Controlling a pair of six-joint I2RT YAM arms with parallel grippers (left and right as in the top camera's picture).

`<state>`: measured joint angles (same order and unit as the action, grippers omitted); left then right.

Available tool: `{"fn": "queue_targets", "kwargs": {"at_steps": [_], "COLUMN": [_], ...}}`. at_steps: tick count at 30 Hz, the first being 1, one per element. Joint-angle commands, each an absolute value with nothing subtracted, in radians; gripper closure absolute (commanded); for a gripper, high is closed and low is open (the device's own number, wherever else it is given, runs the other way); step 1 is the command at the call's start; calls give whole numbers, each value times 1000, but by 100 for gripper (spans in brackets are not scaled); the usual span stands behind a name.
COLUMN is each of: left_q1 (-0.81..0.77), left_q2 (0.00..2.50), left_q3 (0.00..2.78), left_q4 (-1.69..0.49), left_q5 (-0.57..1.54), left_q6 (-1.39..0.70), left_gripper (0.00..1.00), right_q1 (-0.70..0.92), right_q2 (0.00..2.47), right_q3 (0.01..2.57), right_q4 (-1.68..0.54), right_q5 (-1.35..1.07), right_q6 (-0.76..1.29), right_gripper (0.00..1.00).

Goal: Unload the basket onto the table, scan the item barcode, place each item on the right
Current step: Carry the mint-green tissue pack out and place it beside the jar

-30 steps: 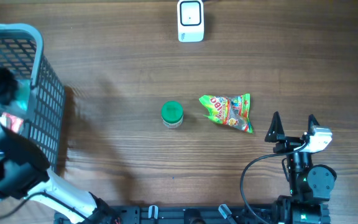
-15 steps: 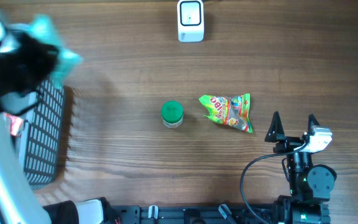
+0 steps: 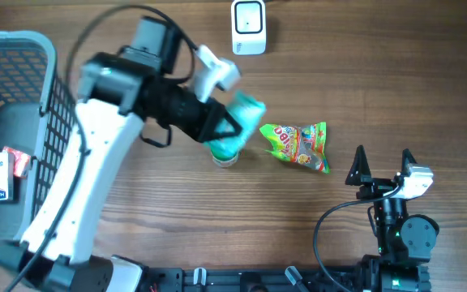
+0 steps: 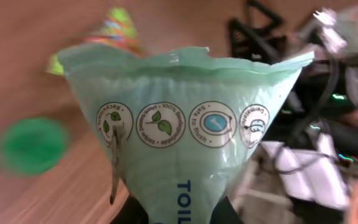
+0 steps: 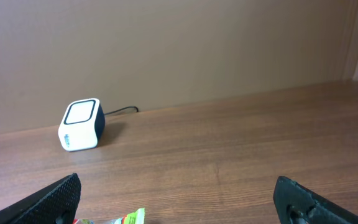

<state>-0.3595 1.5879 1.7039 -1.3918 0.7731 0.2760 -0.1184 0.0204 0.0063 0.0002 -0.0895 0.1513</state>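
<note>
Clamping the mint-green packet (image 3: 246, 116) by one end, the left gripper (image 3: 227, 128) is holding it over the green-lidded jar (image 3: 224, 152), short of the scanner (image 3: 249, 27). Looking limp, it could fold or swing, hiding its barcode. The right gripper (image 3: 383, 154) is sitting spread wide.

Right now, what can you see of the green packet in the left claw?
The packet is a pale mint-green plastic pouch, soft and slightly glossy, with a crimped, wavy end edge. A row of four round icons runs across it, and below them are dark blue letters reading "TOIL", cut off by the frame. The left claw pinches its narrow end, so the wide end fans outward. It hangs above the table, over the jar, and nothing else appears to touch it.
</note>
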Motion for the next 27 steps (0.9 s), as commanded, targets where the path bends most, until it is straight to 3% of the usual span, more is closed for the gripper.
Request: {"fn": "queue_targets", "kwargs": {"at_steps": [1,4,7,12,14,17,24,27], "left_q1": [-364,-365,-369,-414,-467,-607,-860,-902], "left_q2": [1642,1708,1770,1825,1834,1834,1835,1835], "left_q3": [1586,1548,1542,1538,1528,1511,1424,1319], "left_q4": [-1351,-1345,-1334,-1223,-1100,-1039,-1014,-951], "left_q5": [1071,1093,1091,1014,757,161,-113,-161], "left_q6": [329,324,303,240,-43,-657,-1156,-1285], "left_gripper": [87,85,96,96,96,96,96,91], "right_q1": [-115,-115,-115,-115,-115,-115,-115,-115], "right_q2": [18,18,18,18,18,18,18,18], "right_q3": [5,5,5,5,5,5,5,5], "right_q4": [6,6,6,6,6,6,6,6], "right_q5": [-102,-102,-102,-102,-102,-102,-102,-102], "right_q6": [133,133,133,133,133,133,133,133], "right_gripper": [0,0,0,0,0,0,0,0]}}
